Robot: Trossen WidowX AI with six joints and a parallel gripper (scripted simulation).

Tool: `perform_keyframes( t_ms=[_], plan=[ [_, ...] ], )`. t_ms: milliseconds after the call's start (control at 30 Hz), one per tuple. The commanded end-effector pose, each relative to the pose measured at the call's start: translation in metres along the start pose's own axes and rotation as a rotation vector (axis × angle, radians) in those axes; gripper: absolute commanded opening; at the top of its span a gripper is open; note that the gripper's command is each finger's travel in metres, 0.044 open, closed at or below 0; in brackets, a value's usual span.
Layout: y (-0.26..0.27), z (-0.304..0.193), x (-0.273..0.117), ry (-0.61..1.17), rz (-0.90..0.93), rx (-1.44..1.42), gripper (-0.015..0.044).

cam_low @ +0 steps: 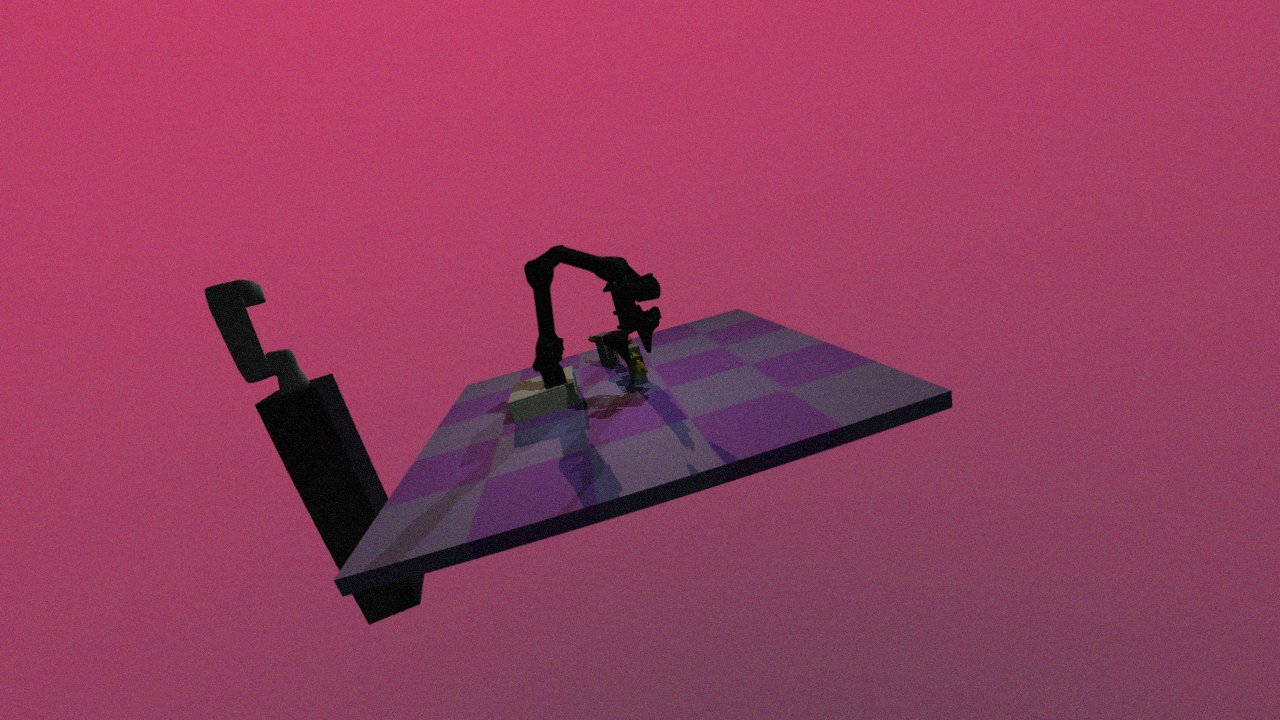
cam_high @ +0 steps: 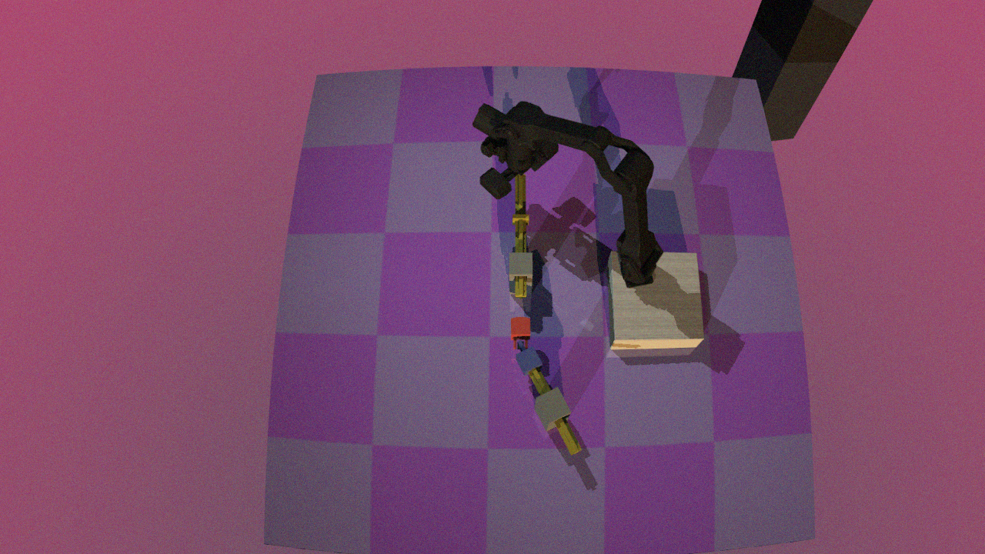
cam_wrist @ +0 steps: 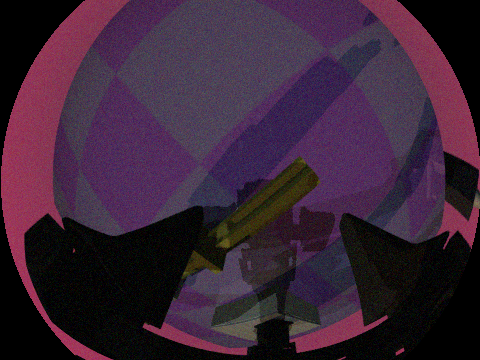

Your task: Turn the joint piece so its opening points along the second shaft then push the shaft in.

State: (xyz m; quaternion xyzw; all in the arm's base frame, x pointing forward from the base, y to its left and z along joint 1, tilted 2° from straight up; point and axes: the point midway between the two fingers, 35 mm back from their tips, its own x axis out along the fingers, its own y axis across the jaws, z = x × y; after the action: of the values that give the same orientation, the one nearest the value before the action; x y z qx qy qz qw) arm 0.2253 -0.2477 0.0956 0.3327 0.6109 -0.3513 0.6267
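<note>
In the top view, the red square joint piece (cam_high: 520, 325) is hinged to a blue part (cam_high: 529, 360) on the first yellow shaft (cam_high: 539, 380), held in a grey block (cam_high: 552, 406). Seen from above, the red piece lines up with the second shaft (cam_high: 520, 240) (cam_wrist: 280, 200), with a gap between them. This shaft runs through its grey block (cam_high: 521, 263) and carries a yellow collar (cam_high: 520, 218) (cam_wrist: 212, 257). My gripper (cam_high: 519, 171) (cam_low: 637, 353) (cam_wrist: 276, 219) is open and empty, above the shaft's far end. The left finger hides part of the shaft in the wrist view.
The arm stands on a pale base block (cam_high: 654, 303) (cam_low: 537, 404) to the right of the shafts in the top view. A dark post (cam_high: 802, 68) (cam_low: 313, 474) stands beside the checkered table (cam_high: 323, 495) (cam_low: 859, 380) at a corner.
</note>
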Motion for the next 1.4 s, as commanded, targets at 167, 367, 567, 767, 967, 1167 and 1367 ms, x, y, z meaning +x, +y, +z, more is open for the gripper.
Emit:
perform_keyframes(
  t_ms=[167,367,567,767,967,1167,1367],
  plan=[
    [-0.001,-0.002,0.016,0.001,0.01,0.327,0.044],
    [-0.002,-0.002,0.026,0.0,0.014,0.535,0.044],
    [-0.002,-0.003,0.035,0.0,0.019,0.737,0.044],
    [-0.002,-0.003,0.036,0.0,0.02,0.76,0.044],
    [-0.002,-0.003,0.041,0.0,0.02,0.76,0.044],
    [-0.002,-0.003,0.051,0.0,0.02,0.76,0.044],
    [-0.001,-0.003,0.061,0.0,0.02,0.76,0.044]
  ],
)
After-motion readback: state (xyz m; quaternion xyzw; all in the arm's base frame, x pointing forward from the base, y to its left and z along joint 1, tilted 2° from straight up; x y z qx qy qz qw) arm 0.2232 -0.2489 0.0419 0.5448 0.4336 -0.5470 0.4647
